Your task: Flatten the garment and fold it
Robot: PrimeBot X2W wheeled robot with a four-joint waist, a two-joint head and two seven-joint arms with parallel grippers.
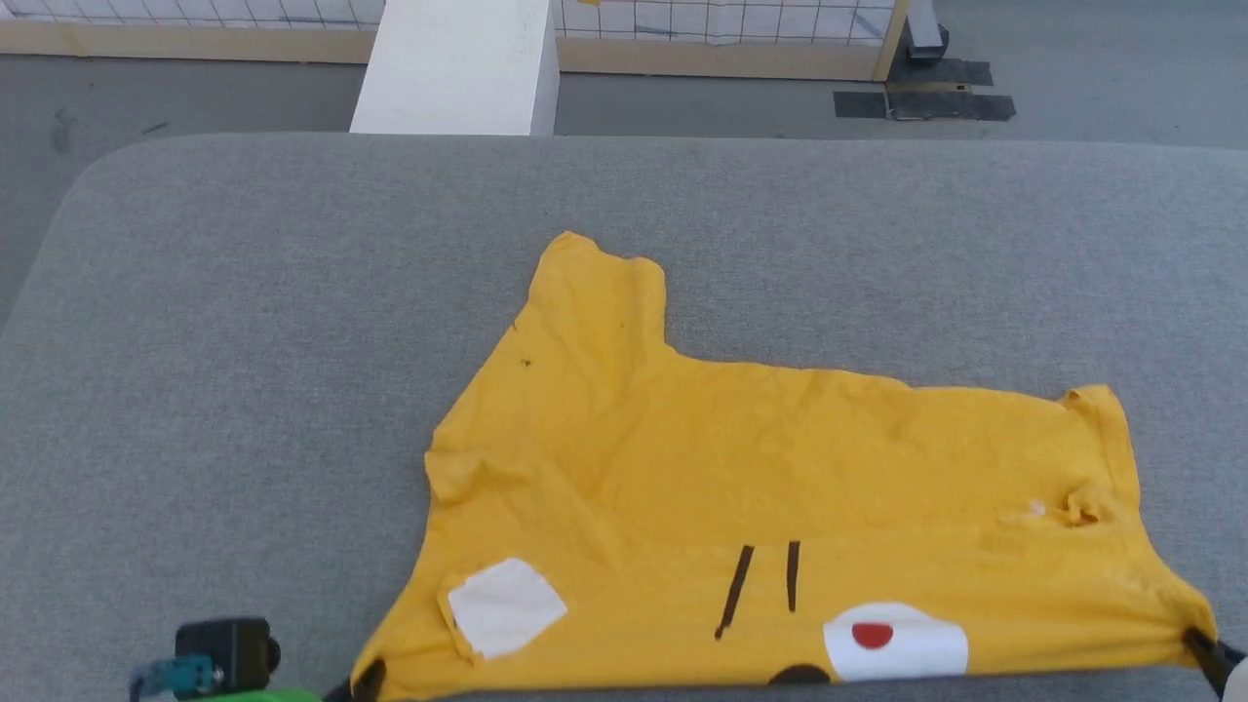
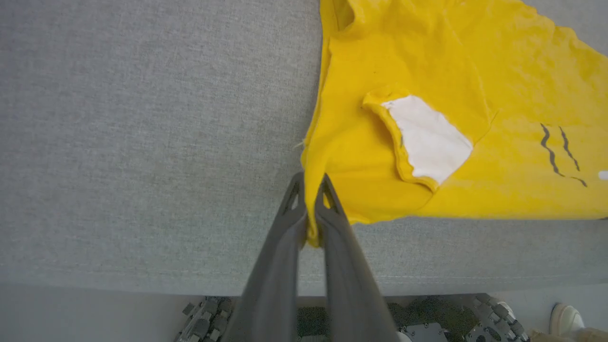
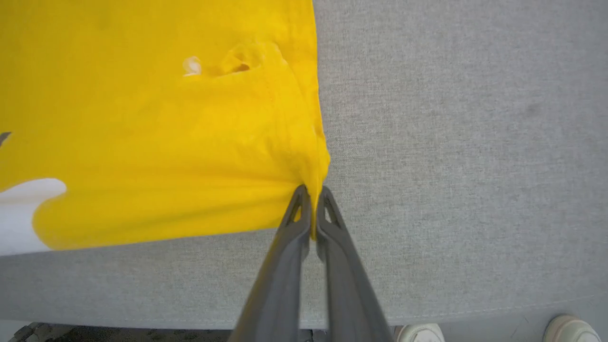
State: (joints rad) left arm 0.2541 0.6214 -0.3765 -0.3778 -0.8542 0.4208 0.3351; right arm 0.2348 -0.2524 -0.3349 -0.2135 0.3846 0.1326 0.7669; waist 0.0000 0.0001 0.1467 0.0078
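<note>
The shirt [image 1: 741, 468] lies spread and mostly flat on the grey worktop [image 1: 244, 341], its near edge pulled taut between the two claws. The left claw [image 2: 309, 183] is pinched tight on the near left corner, with yellow cloth squeezed between its fingers [image 2: 285, 247]. The right claw [image 3: 311, 192] is clamped the same way on the near right corner, and creases fan out from its tips. Both claws sit at the worktop's near edge.

Just beyond the left claw and inward of it, a flap is turned over, showing a white patch [image 2: 430, 137]. Further toward the right claw are two black lines [image 1: 760, 585]. Next comes a white oval [image 1: 897, 643] with a red dot [image 1: 871, 635], right at the taut edge. Beyond the right claw, near the side hem, is a small puckered hole [image 3: 240, 64]. One sleeve [image 1: 595, 283] points away from both claws, toward the worktop's far side.

Behind the right claw, two pale shoes [image 3: 570, 327] stand on the floor [image 3: 498, 330]. Past the worktop's far edge are a white block [image 1: 458, 68], a gridded panel [image 1: 721, 19] and strips of black tape [image 1: 921, 102].
</note>
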